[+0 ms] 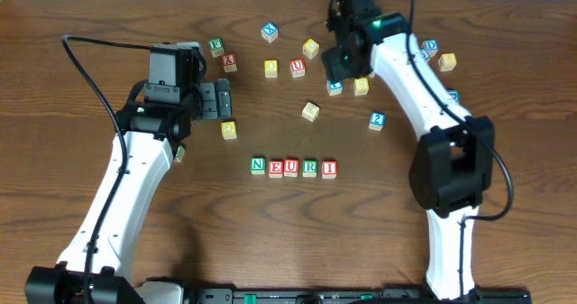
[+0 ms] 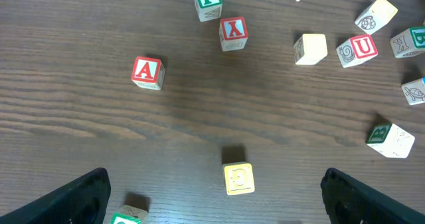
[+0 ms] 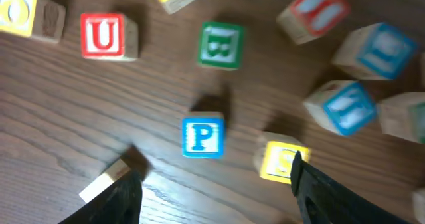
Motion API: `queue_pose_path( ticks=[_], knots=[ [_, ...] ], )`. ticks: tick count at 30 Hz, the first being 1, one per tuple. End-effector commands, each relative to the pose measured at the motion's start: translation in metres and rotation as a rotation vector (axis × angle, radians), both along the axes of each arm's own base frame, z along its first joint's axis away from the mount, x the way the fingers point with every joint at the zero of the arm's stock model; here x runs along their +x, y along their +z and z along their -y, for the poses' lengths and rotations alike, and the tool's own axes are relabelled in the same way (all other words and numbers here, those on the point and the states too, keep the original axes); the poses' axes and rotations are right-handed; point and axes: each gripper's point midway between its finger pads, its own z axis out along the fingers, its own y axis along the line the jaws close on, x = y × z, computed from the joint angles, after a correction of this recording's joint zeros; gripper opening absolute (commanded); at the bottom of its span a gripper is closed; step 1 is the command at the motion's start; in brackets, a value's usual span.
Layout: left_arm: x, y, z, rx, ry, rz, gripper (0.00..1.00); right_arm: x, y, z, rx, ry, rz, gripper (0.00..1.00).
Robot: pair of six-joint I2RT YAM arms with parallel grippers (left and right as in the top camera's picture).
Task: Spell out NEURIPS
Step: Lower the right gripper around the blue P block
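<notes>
Start with the row, operator. The green N cube (image 1: 258, 166), red E cube (image 1: 275, 168), red U cube (image 1: 291, 168), green R cube (image 1: 309, 168) and red I cube (image 1: 329, 169) sit side by side on the desk (image 1: 108, 15). They read N E U R I. I tell you every other place from that row.

The blue P cube (image 3: 202, 137) lies on the far side of the row, a little past its I end. It is flat on the desk with the P facing up. The yellow S cube (image 3: 275, 159) is just beside it, farther out from the I end.

Your right claw (image 3: 214, 169) hangs over that same spot beyond the I end of the row. Its two fingers stand apart and hold nothing. The P cube sits just ahead of the gap and touches neither finger. One fingertip covers a corner of the S cube (so you see only part of its letter).

Your left claw (image 2: 214, 177) is on the far side of the row too, out past the N end. It is spread as wide as it goes and holds nothing. A yellow cube (image 2: 238, 179) lies on the desk in the space between its fingers, touching neither one. The red A cube (image 2: 147, 72) lies farther from the row than that yellow cube. A spare red U cube (image 1: 297, 67) lies loose, well beyond the middle of the row.
</notes>
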Motion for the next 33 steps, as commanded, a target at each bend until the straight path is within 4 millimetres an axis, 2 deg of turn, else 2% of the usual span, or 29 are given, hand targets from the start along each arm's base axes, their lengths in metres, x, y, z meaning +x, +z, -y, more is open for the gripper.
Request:
queue_pose_path(
  ticks=[1, 6, 14, 23, 33],
  knots=[
    [0.004, 0.016, -0.002, 0.005, 0.0, 0.041, 1.0, 0.001, -0.017, -0.014, 0.007, 0.019, -0.022, 0.67],
    [0.004, 0.016, -0.002, 0.005, 0.0, 0.041, 1.0, 0.003, -0.018, -0.021, 0.034, 0.018, -0.014, 0.66],
    [0.004, 0.016, -0.002, 0.005, 0.0, 0.041, 1.0, 0.004, -0.019, -0.021, 0.034, 0.015, -0.013, 0.65],
    [0.004, 0.016, -0.002, 0.005, 0.0, 0.041, 1.0, -0.001, -0.047, -0.019, 0.012, 0.013, -0.071, 0.63],
    [0.004, 0.016, -0.002, 0.005, 0.0, 0.041, 1.0, 0.001, -0.049, -0.016, 0.012, 0.006, -0.069, 0.63]
  ],
)
